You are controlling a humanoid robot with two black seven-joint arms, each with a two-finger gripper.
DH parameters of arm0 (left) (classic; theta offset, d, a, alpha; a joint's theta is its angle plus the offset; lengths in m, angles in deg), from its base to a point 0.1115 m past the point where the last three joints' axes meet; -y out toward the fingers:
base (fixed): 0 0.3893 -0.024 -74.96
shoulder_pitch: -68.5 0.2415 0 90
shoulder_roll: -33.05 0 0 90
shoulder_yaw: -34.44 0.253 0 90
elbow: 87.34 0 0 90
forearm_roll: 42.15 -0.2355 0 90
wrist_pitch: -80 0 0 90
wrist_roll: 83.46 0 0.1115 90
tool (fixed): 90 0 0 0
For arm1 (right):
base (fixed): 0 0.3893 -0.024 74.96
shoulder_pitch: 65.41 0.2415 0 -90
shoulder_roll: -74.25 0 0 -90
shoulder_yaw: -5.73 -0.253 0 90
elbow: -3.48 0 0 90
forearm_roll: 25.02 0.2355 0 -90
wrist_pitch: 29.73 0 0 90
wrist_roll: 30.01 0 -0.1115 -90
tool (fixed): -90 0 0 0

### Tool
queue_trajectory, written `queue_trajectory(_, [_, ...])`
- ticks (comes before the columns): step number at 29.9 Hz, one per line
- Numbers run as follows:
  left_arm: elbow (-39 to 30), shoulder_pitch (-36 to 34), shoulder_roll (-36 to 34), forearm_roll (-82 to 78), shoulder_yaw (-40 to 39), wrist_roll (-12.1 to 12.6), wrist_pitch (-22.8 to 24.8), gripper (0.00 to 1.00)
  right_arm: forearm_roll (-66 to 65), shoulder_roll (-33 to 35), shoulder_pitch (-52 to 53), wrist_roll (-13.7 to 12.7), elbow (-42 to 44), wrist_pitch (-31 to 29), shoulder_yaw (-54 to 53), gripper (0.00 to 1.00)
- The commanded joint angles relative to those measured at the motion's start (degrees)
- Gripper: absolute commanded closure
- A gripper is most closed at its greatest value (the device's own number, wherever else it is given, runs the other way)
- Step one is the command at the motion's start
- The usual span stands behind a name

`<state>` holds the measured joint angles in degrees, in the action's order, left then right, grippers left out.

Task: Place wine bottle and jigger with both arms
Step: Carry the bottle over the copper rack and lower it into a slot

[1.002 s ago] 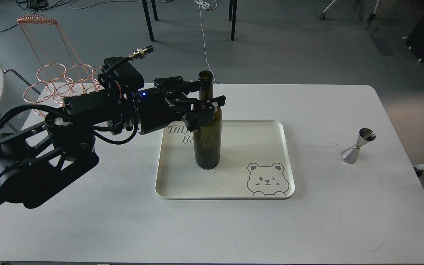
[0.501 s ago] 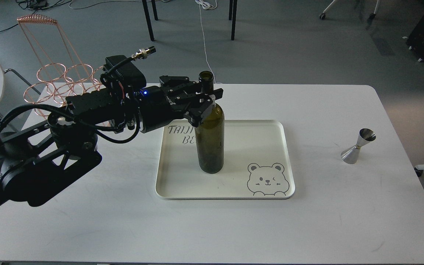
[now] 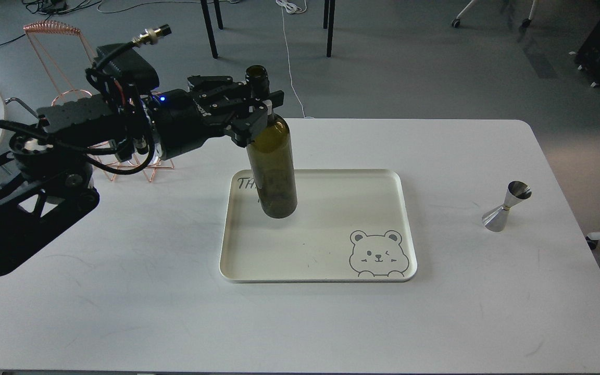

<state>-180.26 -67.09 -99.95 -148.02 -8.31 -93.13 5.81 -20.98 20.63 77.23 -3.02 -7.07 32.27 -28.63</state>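
The left gripper (image 3: pixel 258 107) is clamped on the neck of the wine bottle (image 3: pixel 274 166). The bottle stands almost upright above the tray (image 3: pixel 331 271), mouth pointing up. The jigger (image 3: pixel 508 207) stands on the table (image 3: pixel 461 323), well apart at right

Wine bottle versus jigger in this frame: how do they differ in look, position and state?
The wine bottle is tall, dark olive-green glass; the jigger is short, shiny silver metal. The wine bottle is gripped at the neck by the left end effector and appears lifted over the tray; the jigger stands free on the table, well to the tray's right, untouched. The bottle tilts slightly; the jigger stands upright. Both have open tops.
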Motion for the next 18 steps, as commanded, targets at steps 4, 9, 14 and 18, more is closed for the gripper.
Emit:
queue_trajectory(4, [3.70, -6.52, -10.08, 6.56, 0.56, -1.05, 0.09, 0.88, 0.00, 0.00, -0.08, 0.00, -0.09, -0.01, -0.09, 0.03])
queue_trajectory(9, [9.85, -12.33, -12.55, 6.12, 1.09, -1.23, 0.45, 0.88, 0.00, -0.09, -0.08, 0.00, -0.09, -0.01, -0.09, 0.03])
queue_trajectory(14, [19.60, -14.00, -12.29, 5.85, 2.84, -1.49, 0.36, 0.88, 0.00, -0.09, 0.09, 0.00, -0.09, -0.01, 0.00, 0.03])
queue_trajectory(18, [22.34, -14.00, -12.28, 3.66, 6.62, -1.84, -0.26, 0.88, 0.00, 0.00, 0.18, 0.00, -0.09, -0.01, 0.00, 0.03])
